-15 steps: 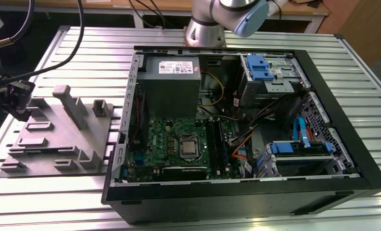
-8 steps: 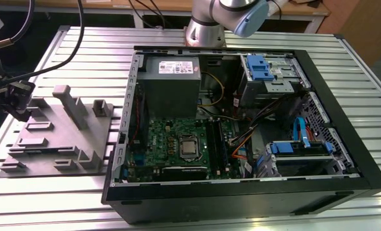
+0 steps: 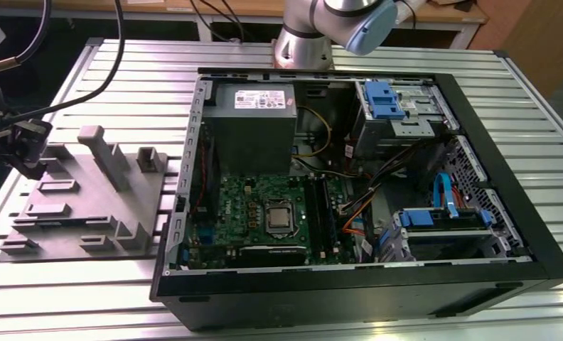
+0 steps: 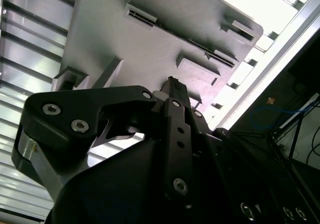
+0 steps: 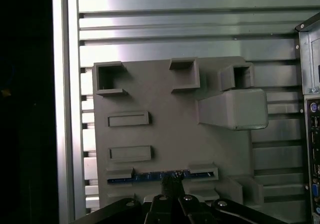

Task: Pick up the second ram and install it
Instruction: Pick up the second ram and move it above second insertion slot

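The gripper (image 5: 172,184) hung tips-down over the grey fixture plate (image 5: 165,119). Its fingers (image 5: 172,188) were drawn narrow, close together rather than spread. The second ram (image 5: 145,176) stood on its long edge well below those tips, seated between two small raised holders (image 5: 202,171) near one border of the plate. In the first wrist view it showed as a thin bluish-purple strip. The tips did not touch it.

The card's long axis ran crosswise to the fingers, along the plate's border. The pads were not pressing on it but merely closed on nothing, higher than its upper edge.

Further out, the grey upright post (image 5: 232,109) stood clear of the gripper on the same plate. In the exterior view the gripper (image 3: 25,160) sat at the exterior view's left, over the outer side of the plate (image 3: 82,213). It was well apart from the open computer case (image 3: 509,213) and the green board (image 3: 262,206) inside it.
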{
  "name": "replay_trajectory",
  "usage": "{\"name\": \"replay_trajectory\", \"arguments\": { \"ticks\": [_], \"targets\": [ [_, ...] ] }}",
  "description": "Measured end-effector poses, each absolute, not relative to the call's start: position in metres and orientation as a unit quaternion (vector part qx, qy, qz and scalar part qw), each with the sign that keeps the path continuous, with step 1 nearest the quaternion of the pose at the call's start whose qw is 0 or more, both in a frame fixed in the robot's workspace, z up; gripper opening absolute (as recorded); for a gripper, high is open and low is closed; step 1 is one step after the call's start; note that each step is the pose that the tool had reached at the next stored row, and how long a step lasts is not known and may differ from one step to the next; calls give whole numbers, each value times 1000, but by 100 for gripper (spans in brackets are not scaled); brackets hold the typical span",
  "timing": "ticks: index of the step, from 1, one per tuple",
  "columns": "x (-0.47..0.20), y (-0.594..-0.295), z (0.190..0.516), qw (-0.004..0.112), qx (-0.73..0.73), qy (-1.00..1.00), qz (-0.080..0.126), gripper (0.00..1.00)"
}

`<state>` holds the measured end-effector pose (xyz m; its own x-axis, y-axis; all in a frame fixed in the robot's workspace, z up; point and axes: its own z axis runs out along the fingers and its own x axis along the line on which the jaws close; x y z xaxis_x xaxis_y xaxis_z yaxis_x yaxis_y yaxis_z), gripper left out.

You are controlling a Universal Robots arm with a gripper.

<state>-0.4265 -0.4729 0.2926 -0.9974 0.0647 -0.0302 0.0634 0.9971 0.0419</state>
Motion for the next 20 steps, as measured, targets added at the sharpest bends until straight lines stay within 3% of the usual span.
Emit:
{"name": "replay_trajectory", "arguments": {
  "ticks": [20],
  "targets": [
    [-426, -473, 286, 12, -142, 990, 23, 10]
  ]
}}
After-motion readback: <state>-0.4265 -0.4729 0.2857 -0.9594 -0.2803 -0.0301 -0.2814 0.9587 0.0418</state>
